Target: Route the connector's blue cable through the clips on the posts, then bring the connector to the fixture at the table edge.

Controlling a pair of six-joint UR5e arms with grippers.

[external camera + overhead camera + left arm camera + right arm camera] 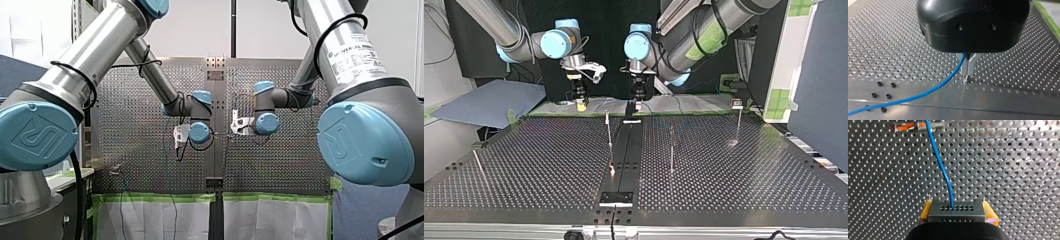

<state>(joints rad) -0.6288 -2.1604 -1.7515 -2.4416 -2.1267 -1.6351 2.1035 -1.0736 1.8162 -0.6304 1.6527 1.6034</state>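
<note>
The grey perforated metal table carries four thin upright metal posts standing well apart, with open lanes between them. Near its far edge in the top view, my right gripper clamps the small dark block connector between yellow pads. The connector's thin blue cable runs to my left gripper, whose metal fingers are closed on it well above the table

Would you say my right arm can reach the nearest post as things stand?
Probably yes: only table lies between the right gripper, shut on the connector, and that post, though the left gripper holds its cable.
</note>
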